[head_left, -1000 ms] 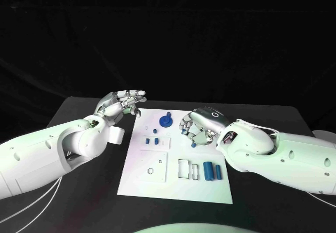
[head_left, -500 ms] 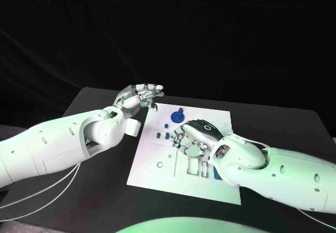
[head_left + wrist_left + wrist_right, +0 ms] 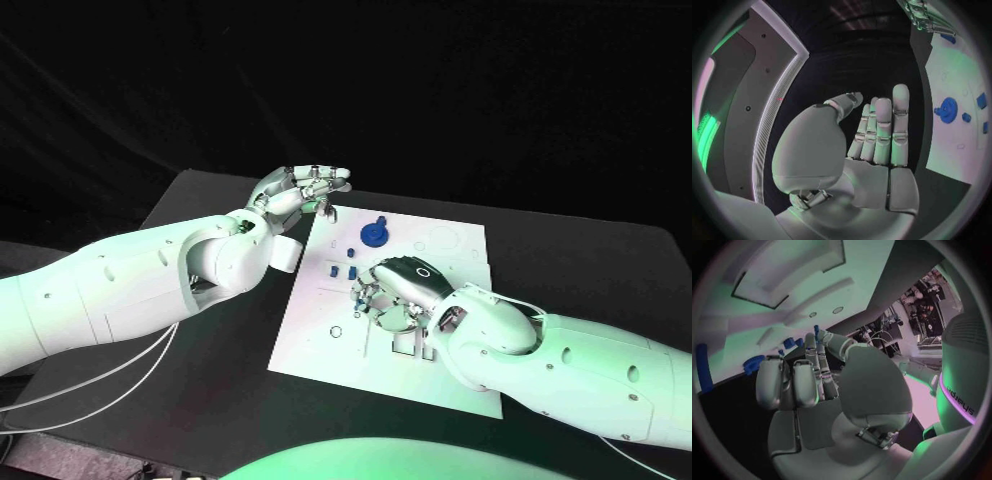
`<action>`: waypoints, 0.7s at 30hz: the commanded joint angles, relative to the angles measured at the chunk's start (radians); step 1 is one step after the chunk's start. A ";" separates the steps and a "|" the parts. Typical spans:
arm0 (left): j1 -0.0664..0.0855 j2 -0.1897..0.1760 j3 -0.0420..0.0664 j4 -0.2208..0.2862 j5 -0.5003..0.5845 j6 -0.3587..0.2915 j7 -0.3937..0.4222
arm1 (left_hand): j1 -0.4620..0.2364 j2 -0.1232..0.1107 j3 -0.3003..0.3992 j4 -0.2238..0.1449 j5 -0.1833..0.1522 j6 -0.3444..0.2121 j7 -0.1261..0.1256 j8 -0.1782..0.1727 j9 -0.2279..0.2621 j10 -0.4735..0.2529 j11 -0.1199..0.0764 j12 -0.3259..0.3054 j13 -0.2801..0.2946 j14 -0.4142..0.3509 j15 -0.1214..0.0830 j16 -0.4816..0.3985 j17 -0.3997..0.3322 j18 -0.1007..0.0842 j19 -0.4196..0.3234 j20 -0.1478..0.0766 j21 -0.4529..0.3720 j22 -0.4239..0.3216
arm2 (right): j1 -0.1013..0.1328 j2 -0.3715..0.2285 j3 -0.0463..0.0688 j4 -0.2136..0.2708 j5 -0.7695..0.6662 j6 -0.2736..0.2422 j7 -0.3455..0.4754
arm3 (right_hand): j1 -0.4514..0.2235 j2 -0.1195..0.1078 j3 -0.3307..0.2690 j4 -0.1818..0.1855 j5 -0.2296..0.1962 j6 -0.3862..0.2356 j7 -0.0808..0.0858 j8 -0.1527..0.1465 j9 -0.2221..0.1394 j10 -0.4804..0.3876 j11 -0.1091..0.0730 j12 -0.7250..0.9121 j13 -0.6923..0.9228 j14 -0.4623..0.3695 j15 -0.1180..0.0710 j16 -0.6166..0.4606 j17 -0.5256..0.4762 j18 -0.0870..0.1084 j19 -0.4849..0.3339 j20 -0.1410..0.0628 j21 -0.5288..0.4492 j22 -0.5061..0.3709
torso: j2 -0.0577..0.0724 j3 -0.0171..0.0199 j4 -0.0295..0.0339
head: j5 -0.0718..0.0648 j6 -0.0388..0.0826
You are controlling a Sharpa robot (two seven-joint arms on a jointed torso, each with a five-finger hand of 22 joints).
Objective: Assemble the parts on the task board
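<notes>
White plate of a task board [image 3: 325, 345] sits in the middle of the black bench [image 3: 216, 400], turned a bit so its near corner points off to one side. Nearest on it there's a pair of rectangular cutouts [image 3: 408, 347] right by the right arm, plus a small round hole [image 3: 336, 331] just beside them.

Next up is the right robot hand [image 3: 392, 293], hanging over the middle of the board with its back to the head camera and its fingers pointing down at the plate. From its own wrist view the fingers [image 3: 795, 382] are curled, thumb tip meeting a fingertip, and I can see a small blue part between them. Looks like it holds that part, though whether the fingertips touch the board I can't tell.

Just past that hand are a few small blue parts [image 3: 342, 271] standing in the board, and farther back a round blue part [image 3: 374, 235] with a little knob.

Farthest out, the left robot hand [image 3: 300, 190] is just off the board's far left corner, raised over the bench. Its wrist view shows the fingers [image 3: 882, 127] straight and together, palm bare, gripping nothing.
</notes>
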State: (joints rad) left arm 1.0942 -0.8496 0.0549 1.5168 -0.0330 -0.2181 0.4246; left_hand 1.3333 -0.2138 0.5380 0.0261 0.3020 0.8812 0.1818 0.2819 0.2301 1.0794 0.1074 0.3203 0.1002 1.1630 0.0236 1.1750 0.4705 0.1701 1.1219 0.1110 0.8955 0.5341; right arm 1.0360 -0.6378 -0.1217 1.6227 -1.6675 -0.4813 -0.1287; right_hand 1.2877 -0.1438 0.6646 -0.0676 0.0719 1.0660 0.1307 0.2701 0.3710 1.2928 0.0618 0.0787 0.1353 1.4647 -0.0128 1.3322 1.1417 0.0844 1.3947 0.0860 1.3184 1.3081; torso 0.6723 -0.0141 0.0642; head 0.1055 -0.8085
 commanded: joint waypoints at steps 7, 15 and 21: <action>0.000 0.003 0.001 0.002 -0.005 0.021 -0.003 | 0.000 0.005 -0.004 0.000 -0.004 -0.005 0.002 -0.006 -0.001 -0.005 0.001 0.006 0.001 -0.005 0.003 -0.001 -0.001 0.014 0.004 0.002 -0.006 -0.002 | -0.011 0.015 -0.004 -0.022 -0.013 0.034 0.009 | -0.010 0.000 -0.004 0.002 0.004 0.002 -0.001 0.003 0.003 -0.002 -0.002 -0.003 0.002 0.029 -0.004 0.003 -0.001 -0.015 0.003 0.003 0.003 0.027 | 0.000 0.0010 -0.0011 | 0.008 -0.007; 0.000 0.002 0.001 0.002 -0.006 0.022 -0.005 | 0.000 0.005 -0.004 0.000 -0.004 -0.005 0.002 -0.006 -0.001 -0.005 0.001 0.006 0.001 -0.005 0.003 -0.001 -0.001 0.014 0.004 0.002 -0.006 -0.002 | -0.015 0.019 -0.005 -0.031 -0.020 0.035 0.005 | -0.010 0.000 -0.004 0.002 0.004 0.002 -0.001 0.003 0.003 -0.002 -0.002 -0.003 0.002 0.029 -0.004 0.003 -0.001 -0.015 0.003 0.003 0.003 0.027 | 0.000 0.0012 -0.0018 | 0.008 -0.010; 0.000 0.002 0.001 0.002 -0.007 0.023 -0.006 | 0.000 0.005 -0.004 0.000 -0.004 -0.005 0.002 -0.006 -0.001 -0.005 0.001 0.006 0.001 -0.005 0.003 -0.001 -0.001 0.014 0.004 0.002 -0.006 -0.002 | -0.019 0.022 -0.006 -0.036 -0.021 0.040 0.002 | -0.010 0.000 -0.004 0.002 0.004 0.002 -0.001 0.003 0.003 -0.002 -0.002 -0.003 0.002 0.029 -0.004 0.003 -0.001 -0.015 0.003 0.003 0.003 0.027 | 0.001 0.0013 0.0004 | 0.009 -0.013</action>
State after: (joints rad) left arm 1.0942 -0.8492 0.0549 1.5168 -0.0348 -0.2132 0.4167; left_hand 1.3333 -0.2138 0.5381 0.0261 0.3021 0.8812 0.1818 0.2819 0.2301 1.0794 0.1073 0.3203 0.1001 1.1630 0.0236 1.1750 0.4706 0.1701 1.1219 0.1110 0.8955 0.5334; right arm 1.0197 -0.6182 -0.1269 1.5872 -1.6725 -0.4609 -0.1274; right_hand 1.2814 -0.1452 0.6635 -0.0687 0.0718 1.0626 0.1304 0.2704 0.3733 1.2939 0.0632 0.0787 0.1367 1.4647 -0.0128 1.3321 1.1418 0.0845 1.3946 0.0860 1.3183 1.3078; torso 0.6727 -0.0128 0.0630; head 0.1139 -0.8197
